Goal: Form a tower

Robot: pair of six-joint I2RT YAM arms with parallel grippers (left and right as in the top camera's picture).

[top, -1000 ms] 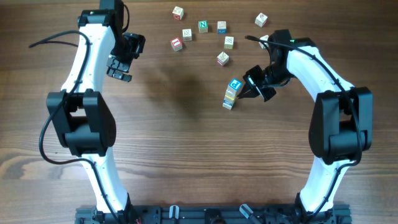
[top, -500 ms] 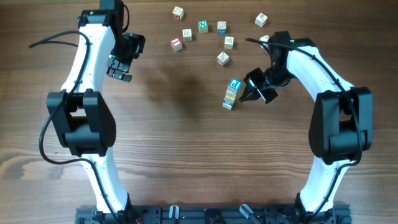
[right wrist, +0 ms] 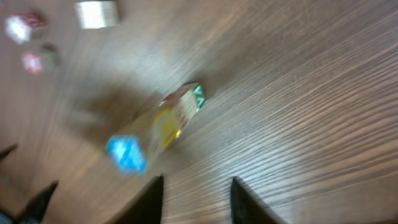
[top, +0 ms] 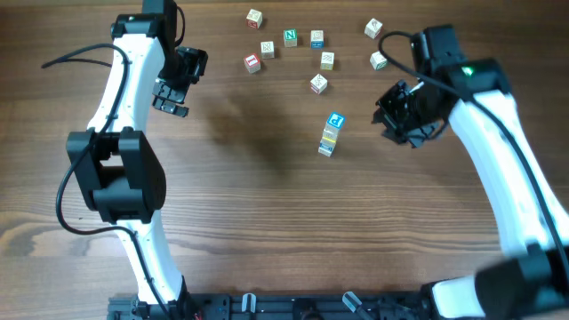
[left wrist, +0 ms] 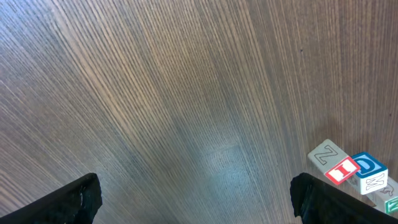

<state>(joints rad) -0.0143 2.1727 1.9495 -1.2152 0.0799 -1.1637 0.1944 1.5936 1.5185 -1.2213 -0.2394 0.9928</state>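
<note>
The narrow tower (top: 330, 135) of small pale wooden letter cubes stood near the middle of the brown wooden desk (top: 267, 222), blue cube (top: 335, 121) on top, and looked a little crooked. The black right hand (top: 402, 129) hung near it, partly open and empty; one bump could tip it over. The black left hand (top: 169, 98) sat wide open, far away. The right wrist picture was blurry, so counting cubes was hard.
</note>
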